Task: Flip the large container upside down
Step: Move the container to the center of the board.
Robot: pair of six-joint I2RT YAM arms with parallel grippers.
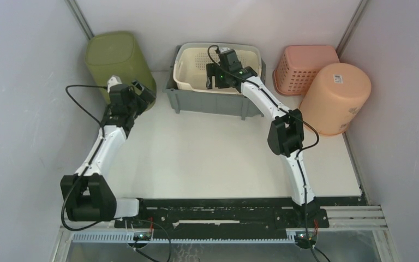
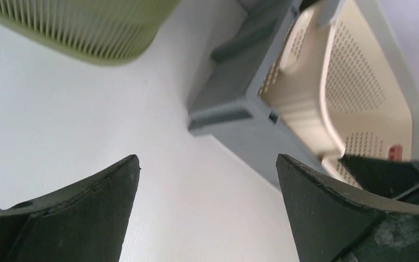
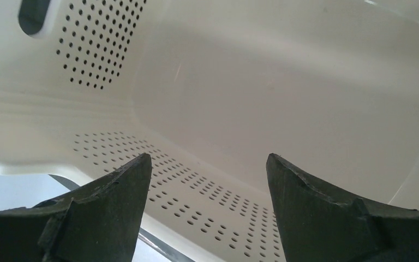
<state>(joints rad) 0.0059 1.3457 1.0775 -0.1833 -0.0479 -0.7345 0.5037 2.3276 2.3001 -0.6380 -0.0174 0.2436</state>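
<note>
Both hold nothing, jaws spread: right gripper point(image 1: 219, 70) hangs inside the cream basket point(image 1: 191, 70) nested in the large grey container point(image 1: 207, 101), upper centre, presumably seeking a rim hold; left gripper point(image 1: 141, 90) sits beside the green bin point(image 1: 117, 54), upper left, facing the container's end. Only the right wrist view shows the basket's perforated wall between the jaws; only the top view shows both arms' placing.

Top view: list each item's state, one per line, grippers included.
Grey tub: upright, mouth up.
Cream basket: upright, nested in grey tub.
Green bin: upside down.
Pink basket: upside down.
Peach bin: upside down.
Left gripper: open, empty.
Right gripper: open, empty, over cream basket.
</note>
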